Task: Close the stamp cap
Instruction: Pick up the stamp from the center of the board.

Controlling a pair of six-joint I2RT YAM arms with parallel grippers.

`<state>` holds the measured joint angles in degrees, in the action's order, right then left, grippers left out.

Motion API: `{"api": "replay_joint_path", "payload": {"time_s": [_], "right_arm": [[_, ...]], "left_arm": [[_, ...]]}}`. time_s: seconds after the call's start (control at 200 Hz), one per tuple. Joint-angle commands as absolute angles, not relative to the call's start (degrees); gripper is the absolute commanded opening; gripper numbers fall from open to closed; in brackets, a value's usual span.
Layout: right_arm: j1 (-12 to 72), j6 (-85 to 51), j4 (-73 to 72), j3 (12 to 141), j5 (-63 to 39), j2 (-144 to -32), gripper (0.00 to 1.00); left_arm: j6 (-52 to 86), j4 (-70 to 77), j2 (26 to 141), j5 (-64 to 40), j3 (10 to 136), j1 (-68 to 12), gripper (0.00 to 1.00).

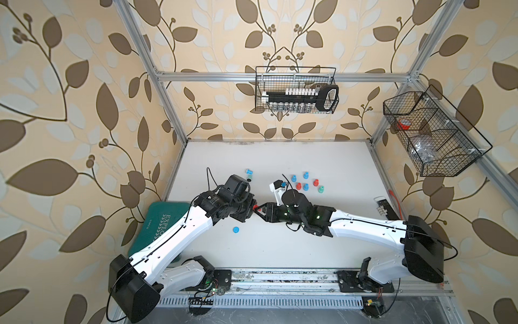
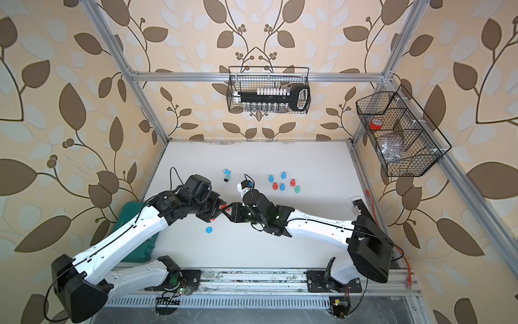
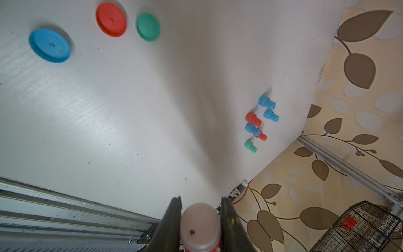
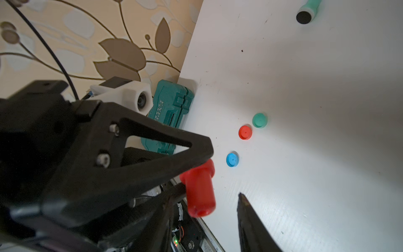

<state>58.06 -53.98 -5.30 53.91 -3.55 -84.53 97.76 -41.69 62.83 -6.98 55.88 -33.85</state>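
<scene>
Stamp (image 4: 199,192) clenched in my left gripper (image 3: 200,207) looks uncapped; red cap (image 4: 245,132) lies loose beyond its fingertips. My right gripper (image 1: 259,211) stands released alongside; capping remains.

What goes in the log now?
left fingers: shut on red stamp | right fingers: open, at its handle | red cap: on table

Both arms, the left arm (image 1: 173,232) and the right arm (image 1: 370,232), have white shells on the long links and black housings at the joints. A thin black cable (image 1: 370,224) runs along each white link. Small green lights (image 1: 318,216) glow on the right wrist. The left claw (image 4: 195,172) is black; its finger (image 4: 152,165) is an open triangular frame with 2 silver screws (image 4: 103,160).
</scene>
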Motion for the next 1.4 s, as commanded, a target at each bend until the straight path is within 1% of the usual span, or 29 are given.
{"api": "replay_joint_path", "payload": {"time_s": [0.0,0.2,0.385,0.52,0.595,0.625,0.665,0.75,0.79,0.83,0.89,0.955,1.005,1.07,1.155,1.235,1.33,1.395], "right_arm": [[58.36,-53.45,-6.52,55.91,-2.85,-85.84,0.4],[58.37,-53.19,-6.89,56.17,-3.04,-86.22,0.29],[58.36,-53.04,-7.1,56.51,-3.2,-86.4,0.16],[58.36,-52.82,-6.77,56.21,-3.12,-85.97,0.09],[58.35,-52.61,-5.89,56.21,-2.62,-85.4,0.08],[58.34,-52.43,-5.16,56.23,-2.31,-85.17,0.08],[58.28,-52.07,-4.09,56.46,-1.84,-84.91,0.07],[58.27,-51.18,-1.34,57.14,-1.07,-84.39,0.05],[58.18,-50.67,-0.12,57.51,-0.84,-84.08,0.05],[58.01,-50.27,1.15,57.93,-0.55,-83.88,0.05],[57.88,-50.1,2.39,58.26,-0.35,-83.38,0.05],[57.73,-50.15,3.63,58.22,0.32,-82.6,0.05],[57.57,-50.1,4.03,57.94,0.49,-81.9,0.05],[57.31,-48.57,5.32,57.92,0.58,-80.98,0.05],[57.0,-47.16,9.28,58.51,1.02,-79.55,0.05],[56.61,-45.54,14.81,59.44,1.51,-77.88,0.05],[56.49,-43.42,21.25,60.28,2.14,-75.47,0.06],[56.29,-42.47,24.36,60.23,2.66,-73.93,0.06]], "left_arm": [[98.35,-40.87,61.61,-6.31,55.36,-34.66,0.16],[98.57,-40.5,61.52,-6.66,55.28,-34.9,0.16],[98.92,-40.3,61.18,-6.57,55.19,-35.16,0.16],[98.92,-39.64,61.34,-7.36,54.95,-35.2,0.16],[98.54,-39.55,61.44,-7.59,54.91,-35.16,0.17],[98.36,-39.62,61.44,-7.73,54.91,-35.16,0.19],[97.86,-39.87,61.44,-7.72,55.05,-35.18,0.24],[96.88,-41.3,61.2,-6.87,55.65,-35.16,0.28],[96.5,-42.14,60.96,-6.19,55.97,-35.16,0.34],[96.11,-42.51,60.62,-5.66,56.08,-35.12,0.42],[95.66,-42.88,60.15,-5.28,56.03,-35.11,0.5],[95.5,-43.09,59.88,-5.47,55.77,-35.07,0.61],[95.13,-43.47,59.77,-5.79,55.76,-35.07,0.65],[93.95,-45.08,59.6,-4.9,56.28,-35.01,0.69],[90.7,-48.39,58.62,-2.06,57.41,-33.62,0.69],[83.91,-51.37,58.35,-3.63,56.89,-27.61,0.68],[72.65,-50.64,60.21,-7.85,53.96,-19.07,0.63],[66.8,-48.69,63.19,-9.34,51.97,-15.56,0.54]]}}
